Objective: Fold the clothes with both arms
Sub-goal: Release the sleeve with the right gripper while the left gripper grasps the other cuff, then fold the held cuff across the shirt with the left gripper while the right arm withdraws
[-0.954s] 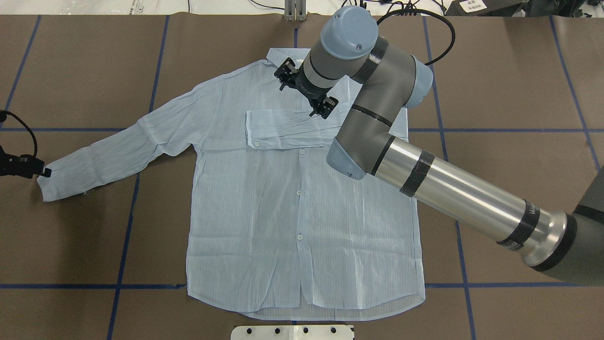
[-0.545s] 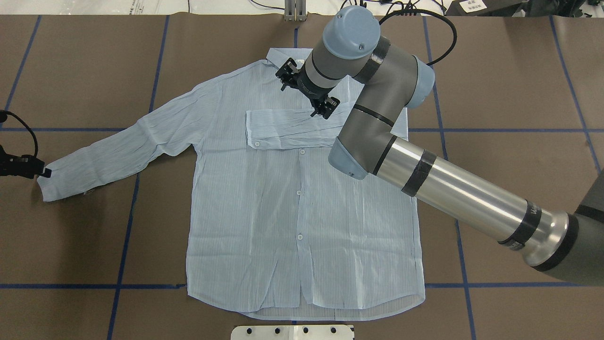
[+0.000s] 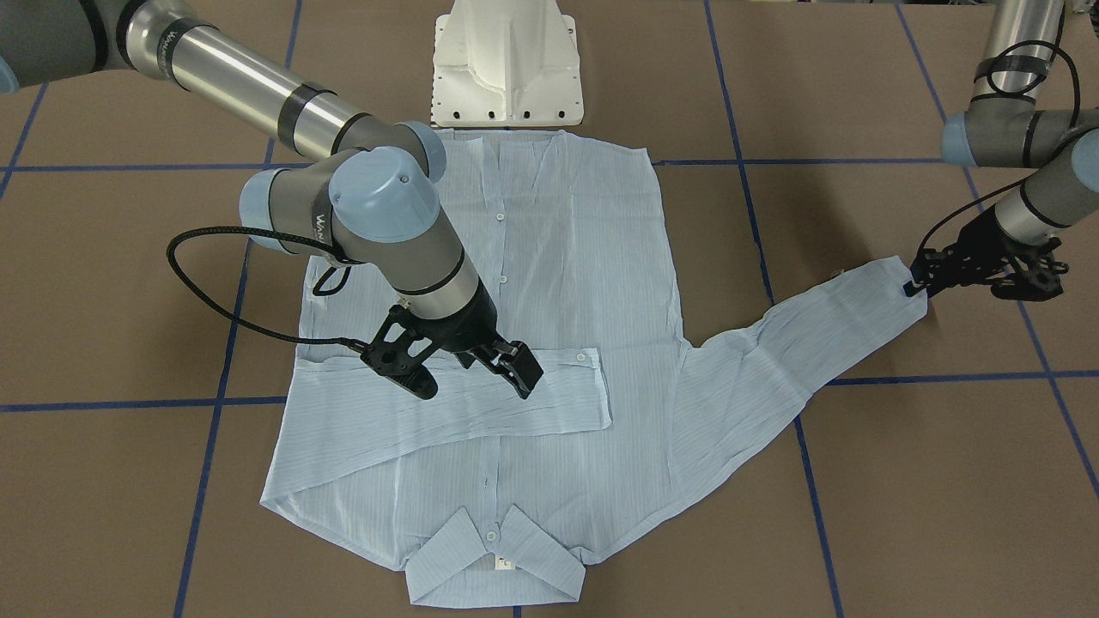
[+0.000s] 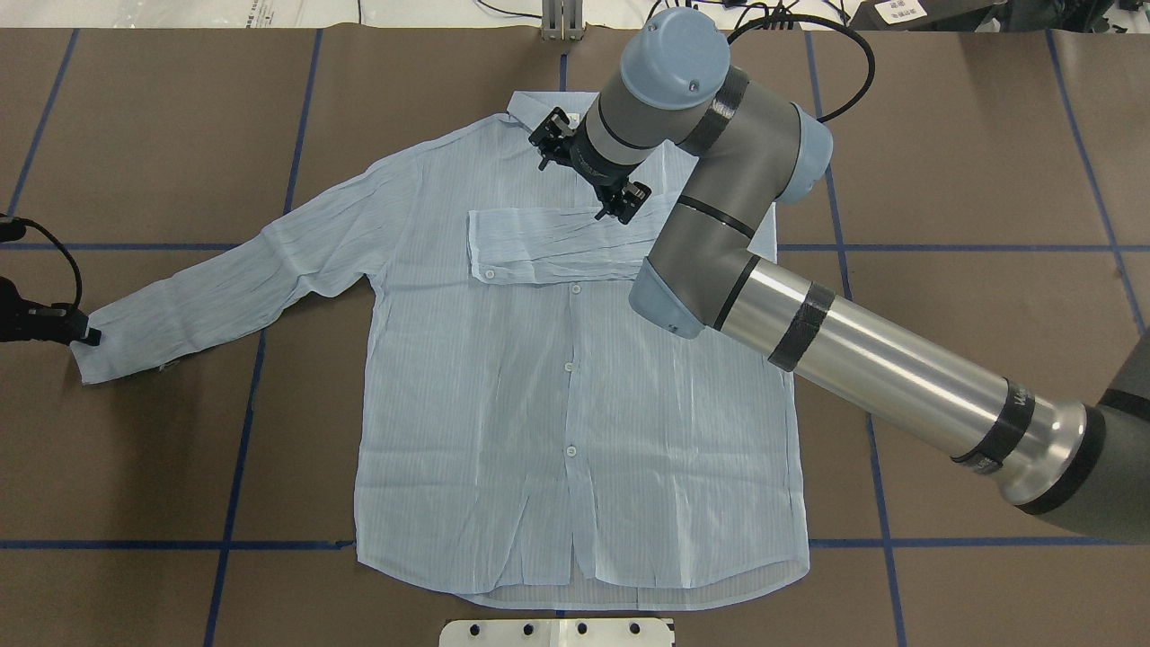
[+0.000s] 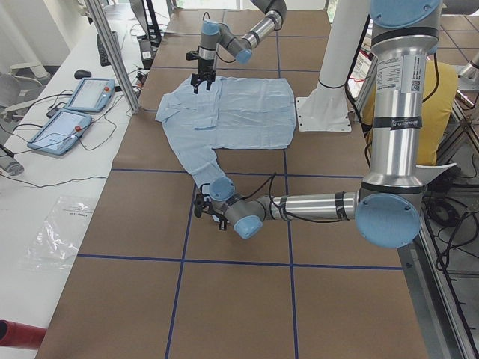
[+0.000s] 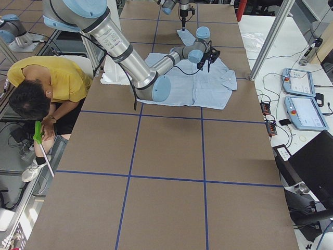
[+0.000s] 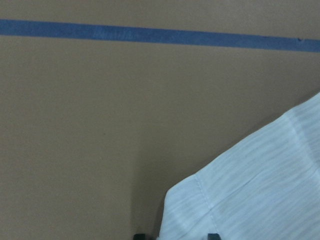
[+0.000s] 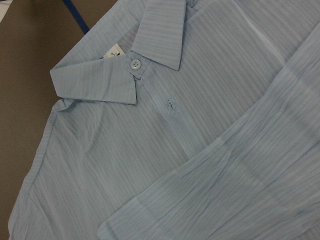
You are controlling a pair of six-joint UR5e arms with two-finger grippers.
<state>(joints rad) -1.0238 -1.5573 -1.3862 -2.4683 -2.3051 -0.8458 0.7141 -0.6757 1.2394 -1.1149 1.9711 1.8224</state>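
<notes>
Here we are over the brown surface (image 4: 988, 135), crossed by blue tape lines (image 4: 234, 449), and the pale-blue shirt (image 4: 539, 404) lies flat on it, front up and buttoned. Its hem is on the robot's side, just short of the white pedestal (image 3: 506, 60), and its collar (image 3: 498, 558) points to the far edge.

We see one sleeve (image 4: 548, 247) folded in across the chest, lying as a crumpled band with its buttoned end near the shirt's middle. Above that band hangs the right end effector (image 3: 476, 386). Its fingers are spread wide with nothing between them, one tip over the band and the other nearer the collar. The right arm (image 4: 862, 359) reaches in over the shirt's side to get there. From its wrist camera we look straight down on the collar's points, the top button and the white neck label (image 8: 114, 53), with the folded band at the lower right.

The other sleeve (image 4: 225, 288) runs out straight toward the robot's left, flat on the surface. Right at the corner of its cuff (image 7: 250, 190) we find the left end effector (image 3: 917, 287), low, with its fingers drawn narrow. The wrist camera shows two dark tips with the cuff's edge between them, but whether they actually pinch the cloth we cannot tell. The left arm (image 3: 1022, 137) bends down to it from the side.

At the robot's end, a person (image 6: 47, 83) in a yellow top crouches beside the surface.
</notes>
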